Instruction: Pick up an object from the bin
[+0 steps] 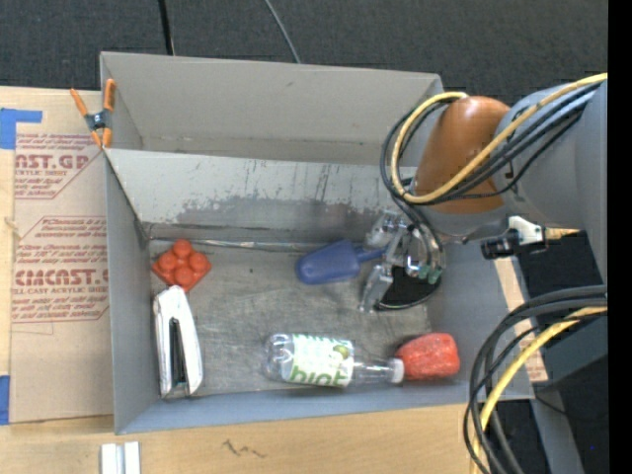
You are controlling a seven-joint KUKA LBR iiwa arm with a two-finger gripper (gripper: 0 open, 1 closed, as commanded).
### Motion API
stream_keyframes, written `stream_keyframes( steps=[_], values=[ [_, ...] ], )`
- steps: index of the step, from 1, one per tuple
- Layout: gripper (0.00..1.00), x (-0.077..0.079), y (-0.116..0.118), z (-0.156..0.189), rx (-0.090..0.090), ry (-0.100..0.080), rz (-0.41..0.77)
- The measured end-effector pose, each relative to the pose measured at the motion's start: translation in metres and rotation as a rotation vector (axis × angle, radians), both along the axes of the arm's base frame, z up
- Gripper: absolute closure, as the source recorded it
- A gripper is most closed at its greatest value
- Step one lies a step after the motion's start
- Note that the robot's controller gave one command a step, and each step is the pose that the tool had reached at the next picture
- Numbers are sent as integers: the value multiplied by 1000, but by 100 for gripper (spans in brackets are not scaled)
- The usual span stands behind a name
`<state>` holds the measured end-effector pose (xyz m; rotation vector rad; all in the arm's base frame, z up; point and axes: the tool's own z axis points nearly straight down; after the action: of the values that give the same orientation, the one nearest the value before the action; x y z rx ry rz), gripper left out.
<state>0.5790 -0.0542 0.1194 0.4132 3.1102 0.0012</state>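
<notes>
By the left wall of the bin (247, 176), an orange knobbly toy (181, 264) and a white stapler (176, 342) are lying. A clear bottle (314, 360) is resting along the near wall. Mid-bin, a blue rounded thing (331, 263) is pointing its narrow end right, at the hand (387, 261). I cannot tell whether the hand is open or closed. The blue thing is looking light, stiff and smooth, probably slippery, so its narrow neck is offering the surest hold. A red lump (431, 355) is sitting near right.
</notes>
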Motion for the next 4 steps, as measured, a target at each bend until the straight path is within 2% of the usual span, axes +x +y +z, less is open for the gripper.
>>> stream_keyframes(
  steps=[1,2,3,4],
  values=[
    [100,-8,13,-12,-1,4,-186],
    [100,-8,12,-12,-1,4,-186],
    [100,-49,-19,15,0,7,-187],
    [100,-46,-19,16,-3,5,-168]
  ],
)
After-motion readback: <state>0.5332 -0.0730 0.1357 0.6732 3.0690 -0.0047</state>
